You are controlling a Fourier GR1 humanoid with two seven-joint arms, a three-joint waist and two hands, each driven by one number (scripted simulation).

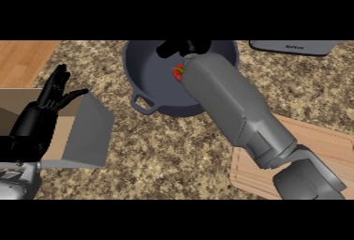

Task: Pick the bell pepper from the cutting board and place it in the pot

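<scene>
Hovering right hand [183,47] over pot [149,70], upper centre. Bell pepper [178,72] showing red inside pot beside wrist, off cutting board [325,140]. Right hand open and empty. Left hand [38,117] resting at left, fingers released.

Pot [149,70]: the right forearm [228,103] crosses its right half and blocks access there; its left half lies open from above. Left of the pot, a box flap [90,131] stands raised. The counter [166,145] in front of the pot is passable.
</scene>
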